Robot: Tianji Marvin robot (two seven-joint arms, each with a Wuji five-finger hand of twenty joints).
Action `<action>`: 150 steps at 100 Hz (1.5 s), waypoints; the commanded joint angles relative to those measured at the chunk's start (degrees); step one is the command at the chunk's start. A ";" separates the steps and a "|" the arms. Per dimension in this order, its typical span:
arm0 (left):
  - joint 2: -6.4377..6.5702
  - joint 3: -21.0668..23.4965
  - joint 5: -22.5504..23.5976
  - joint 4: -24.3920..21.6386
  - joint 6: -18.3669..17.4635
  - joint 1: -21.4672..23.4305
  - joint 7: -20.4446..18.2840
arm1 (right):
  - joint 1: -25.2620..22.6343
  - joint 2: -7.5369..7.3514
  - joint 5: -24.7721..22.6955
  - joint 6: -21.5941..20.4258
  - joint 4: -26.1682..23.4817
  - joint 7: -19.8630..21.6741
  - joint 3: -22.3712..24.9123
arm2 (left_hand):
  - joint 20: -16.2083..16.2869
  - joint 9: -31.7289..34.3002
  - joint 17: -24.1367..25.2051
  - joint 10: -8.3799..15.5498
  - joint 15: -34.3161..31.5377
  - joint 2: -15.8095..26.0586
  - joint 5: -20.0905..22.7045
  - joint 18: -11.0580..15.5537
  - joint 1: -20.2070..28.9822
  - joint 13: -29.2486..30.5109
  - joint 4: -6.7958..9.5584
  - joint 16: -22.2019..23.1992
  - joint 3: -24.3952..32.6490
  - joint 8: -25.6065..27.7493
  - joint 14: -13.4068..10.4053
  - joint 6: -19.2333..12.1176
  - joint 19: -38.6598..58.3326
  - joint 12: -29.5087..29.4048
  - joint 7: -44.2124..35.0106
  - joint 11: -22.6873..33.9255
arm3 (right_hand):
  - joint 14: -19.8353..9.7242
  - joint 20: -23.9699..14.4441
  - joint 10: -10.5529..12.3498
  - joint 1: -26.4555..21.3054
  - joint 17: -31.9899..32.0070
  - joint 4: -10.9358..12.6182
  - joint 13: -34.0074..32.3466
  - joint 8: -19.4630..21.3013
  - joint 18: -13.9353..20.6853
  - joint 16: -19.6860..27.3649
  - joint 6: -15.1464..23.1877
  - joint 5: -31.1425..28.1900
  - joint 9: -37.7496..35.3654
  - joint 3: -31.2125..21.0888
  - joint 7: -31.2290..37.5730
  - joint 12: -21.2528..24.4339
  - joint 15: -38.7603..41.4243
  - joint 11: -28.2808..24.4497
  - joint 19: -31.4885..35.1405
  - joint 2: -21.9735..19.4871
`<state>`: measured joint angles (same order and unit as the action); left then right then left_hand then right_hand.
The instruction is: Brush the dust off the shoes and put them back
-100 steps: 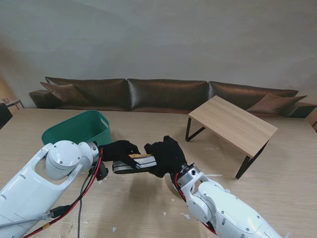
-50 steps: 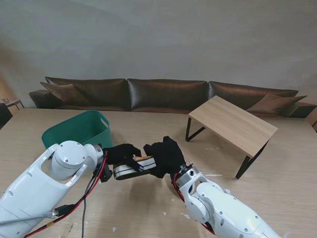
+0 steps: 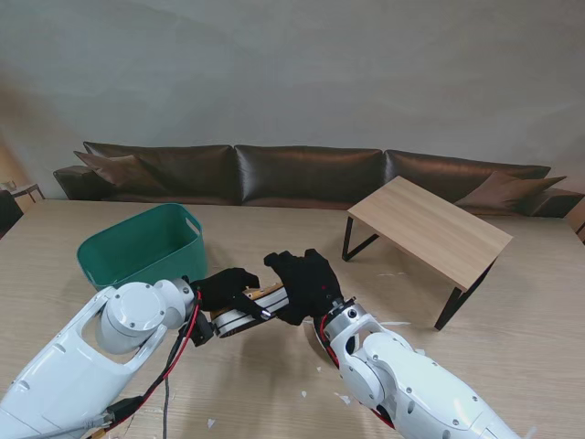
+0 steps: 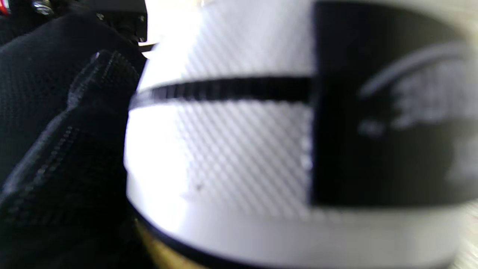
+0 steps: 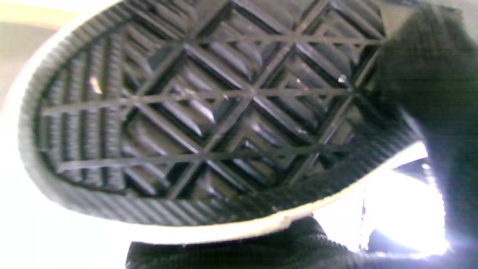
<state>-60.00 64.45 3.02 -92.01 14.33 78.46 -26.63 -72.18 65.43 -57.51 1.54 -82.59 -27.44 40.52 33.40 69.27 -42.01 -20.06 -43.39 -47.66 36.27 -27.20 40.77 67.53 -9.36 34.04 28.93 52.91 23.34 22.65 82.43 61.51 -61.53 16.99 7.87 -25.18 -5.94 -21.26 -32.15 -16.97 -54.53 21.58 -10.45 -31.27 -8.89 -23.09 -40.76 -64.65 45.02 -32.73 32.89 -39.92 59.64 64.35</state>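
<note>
left hand (image 3: 225, 285) + right hand (image 3: 304, 285) grip shoe (image 3: 245, 316) | white sidewall, black diamond-tread sole

Stand view is evenly lit and sharp; both wrist views are blurred close-ups, with white glare beside the shoe (image 5: 209, 123).

No readable text in any view.
The shoe (image 4: 261, 149) carries a pale, blurred mark on its black side panel in the left wrist view, too smeared to read; its sole (image 5: 209, 112) shows only a diamond tread pattern, no lettering or numbers.
</note>
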 commanded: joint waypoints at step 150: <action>-3.32 -2.48 36.79 1.75 5.57 5.26 24.29 | -5.70 2.28 15.08 -0.47 -2.53 5.25 11.04 | 1.28 4.20 -6.55 7.00 -15.68 3.32 9.49 11.13 19.75 5.40 -0.14 2.30 18.29 1.17 -15.80 -7.02 3.62 1.07 -9.81 2.86 | 3.27 3.08 -3.62 8.83 18.26 10.77 12.44 -0.89 -3.18 6.01 -0.20 4.43 11.23 21.73 -6.45 4.75 -6.96 5.01 -11.37 -37.54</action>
<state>-62.49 62.27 38.98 -90.39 19.38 84.47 -2.58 -77.58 67.45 -42.72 1.02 -85.42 -22.98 51.50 33.45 70.08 -44.17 -18.67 -43.97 -47.83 39.34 -24.41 39.38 68.03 -11.23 33.95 29.70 51.81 21.03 21.26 81.88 61.47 -61.55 17.00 10.63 -20.85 -8.53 -12.45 -30.18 -7.19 -40.72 19.53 -12.73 -25.25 -9.68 -18.06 -28.80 -42.02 38.92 -28.28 25.60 -35.54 49.61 27.17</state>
